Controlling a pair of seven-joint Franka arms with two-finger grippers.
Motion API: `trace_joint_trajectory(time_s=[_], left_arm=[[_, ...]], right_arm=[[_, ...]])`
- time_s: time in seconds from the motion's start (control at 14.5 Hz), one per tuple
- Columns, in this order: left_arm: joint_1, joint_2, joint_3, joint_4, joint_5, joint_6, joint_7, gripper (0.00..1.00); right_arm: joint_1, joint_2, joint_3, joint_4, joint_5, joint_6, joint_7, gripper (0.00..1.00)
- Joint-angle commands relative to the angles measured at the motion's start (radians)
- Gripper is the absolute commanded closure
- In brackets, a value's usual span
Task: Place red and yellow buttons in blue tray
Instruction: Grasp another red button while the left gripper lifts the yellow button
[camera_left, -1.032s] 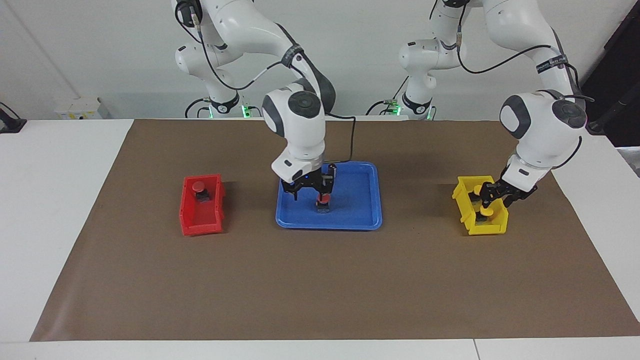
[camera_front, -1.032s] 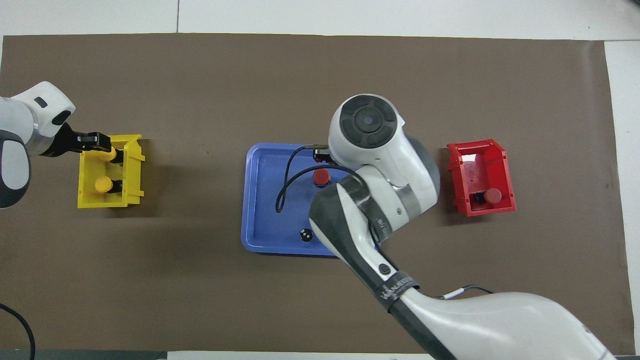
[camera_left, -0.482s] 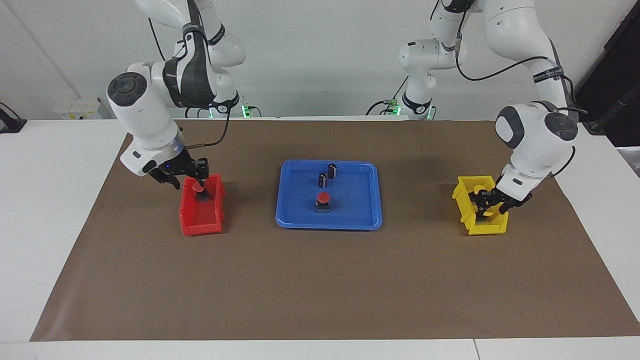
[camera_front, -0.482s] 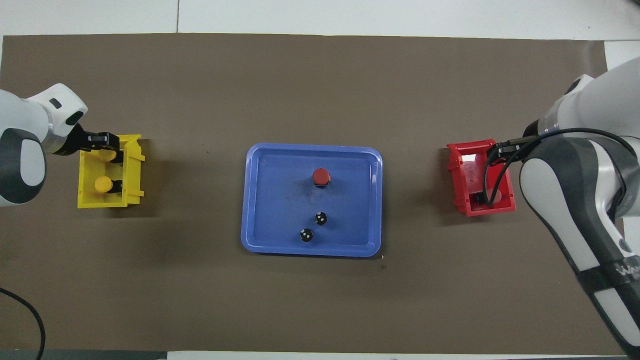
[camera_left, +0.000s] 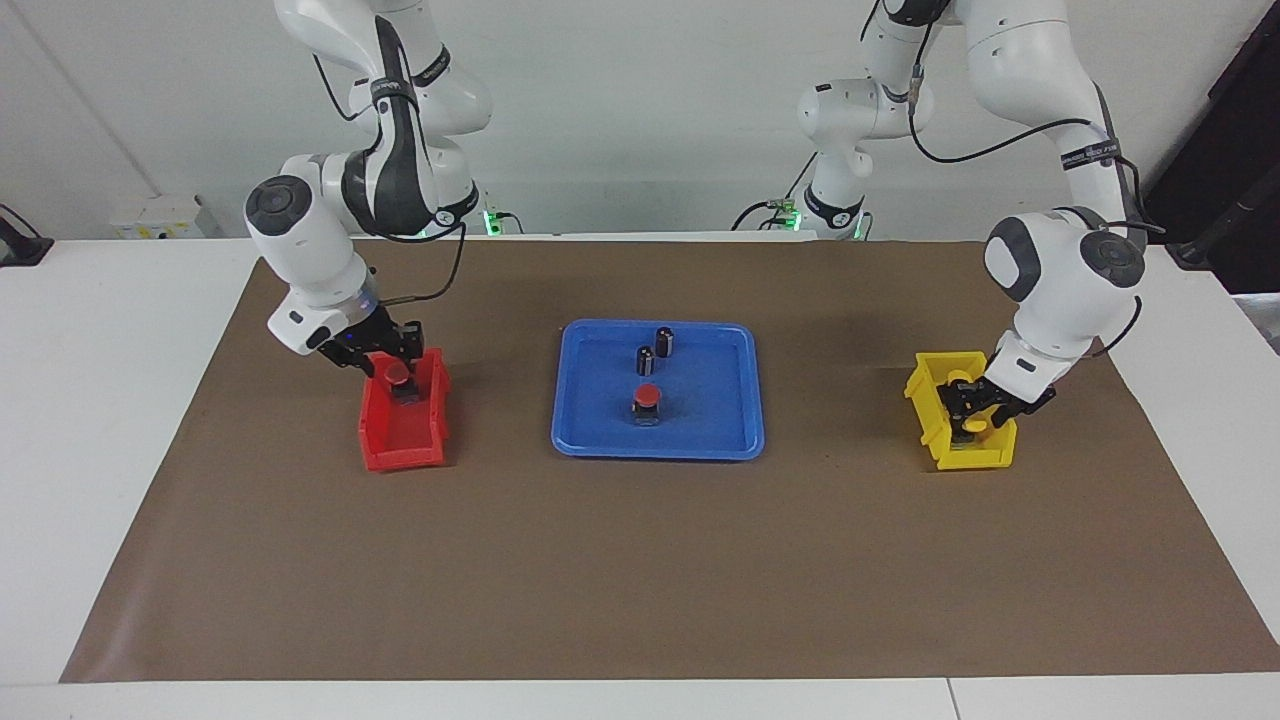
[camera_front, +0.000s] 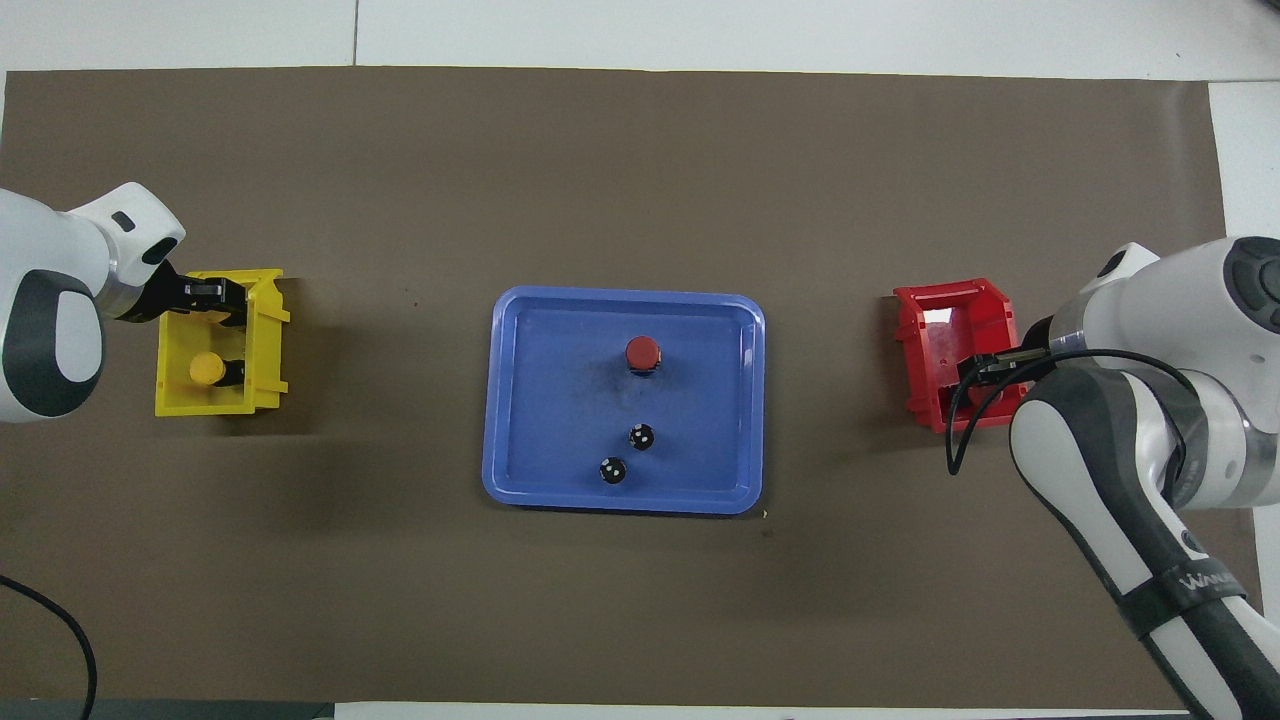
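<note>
The blue tray (camera_left: 570, 440) (camera_front: 500, 480) lies mid-table with one red button (camera_left: 647, 395) (camera_front: 642, 352) standing in it. A second red button (camera_left: 398, 373) sits in the red bin (camera_left: 400, 445) (camera_front: 935, 320). My right gripper (camera_left: 393, 365) (camera_front: 985, 372) is above its cap and hides it in the overhead view. Two yellow buttons are in the yellow bin (camera_left: 925, 395) (camera_front: 180, 400). The one nearer the robots (camera_left: 955, 378) (camera_front: 207, 369) stands free. My left gripper (camera_left: 968, 412) (camera_front: 215, 297) is lowered onto the farther one and mostly covers it.
Two dark capless cylinders (camera_left: 664, 341) (camera_left: 645, 360) stand in the tray, nearer the robots than the red button. Brown paper covers the table under the tray and both bins.
The right arm left a red button in the tray, and swung to the red bin, over the button there. The left gripper sank lower in the yellow bin.
</note>
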Motion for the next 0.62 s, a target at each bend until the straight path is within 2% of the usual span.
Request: trace_joint_trajectory(time_s=[0.0, 0.21, 0.34, 0.41, 0.48, 0.55], left_arm=[[0.001, -0.013, 0.004, -0.023, -0.024, 0.032, 0.025, 0.99], [-0.001, -0.004, 0.007, 0.053, -0.024, -0.035, 0.017, 0.99], [-0.01, -0.005, 0.011, 0.24, -0.001, -0.253, 0.019, 0.99], [-0.024, 0.001, 0.005, 0.358, 0.048, -0.385, 0.015, 0.99], [-0.08, 0.003, 0.004, 0.44, 0.097, -0.479, -0.009, 0.99], [-0.146, -0.002, 0.005, 0.462, 0.117, -0.524, -0.102, 0.99]], right_arm=[[-0.017, -0.054, 0.005, -0.088, 0.022, 0.077, -0.063, 0.37], [-0.011, -0.062, 0.005, -0.118, 0.022, 0.145, -0.068, 0.39], [-0.006, -0.06, 0.005, -0.121, 0.022, 0.171, -0.063, 0.4], [-0.006, -0.054, 0.005, -0.122, 0.022, 0.174, -0.066, 0.4], [-0.008, -0.043, 0.005, -0.122, 0.022, 0.183, -0.069, 0.4], [-0.006, -0.037, 0.005, -0.124, 0.022, 0.203, -0.068, 0.4]])
